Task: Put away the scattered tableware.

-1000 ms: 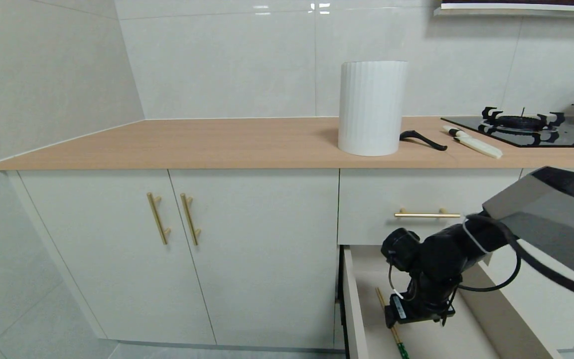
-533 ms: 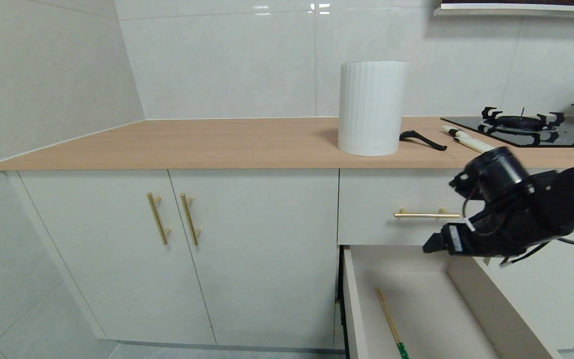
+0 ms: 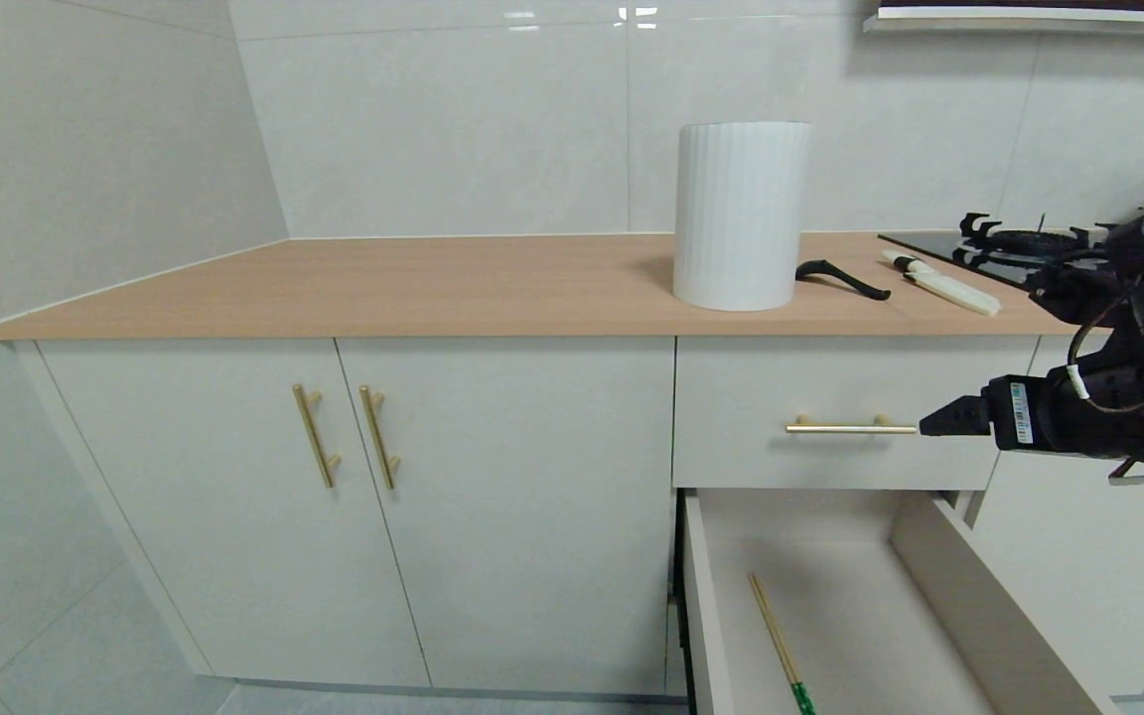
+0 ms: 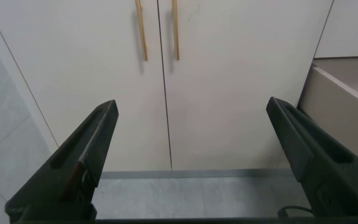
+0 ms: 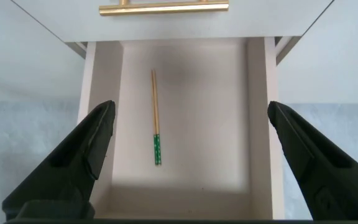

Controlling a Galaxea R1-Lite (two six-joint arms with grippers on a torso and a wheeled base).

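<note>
A pair of wooden chopsticks with green tips [image 3: 777, 641] lies on the floor of the open lower drawer [image 3: 929, 566]; the right wrist view has the chopsticks [image 5: 155, 127] straight below. My right gripper [image 3: 926, 429] hangs open and empty above the drawer, level with the upper drawer's gold handle [image 3: 850, 429]; its fingers [image 5: 95, 149] are spread wide in the wrist view. On the counter lie a black-handled utensil [image 3: 845, 279] and a white-handled one [image 3: 944, 285]. My left gripper [image 4: 191, 106] is open and empty, low before the cabinet doors [image 4: 229, 68].
A tall white ribbed canister [image 3: 741, 214] stands on the wooden counter [image 3: 433, 283], just left of the utensils. A gas hob [image 3: 1039, 250] is at the far right. Two cabinet doors with gold handles [image 3: 319, 437] are left of the drawers.
My right gripper has risen out of the drawer and swung right, up to the upper drawer's height. The chopsticks stay on the drawer floor.
</note>
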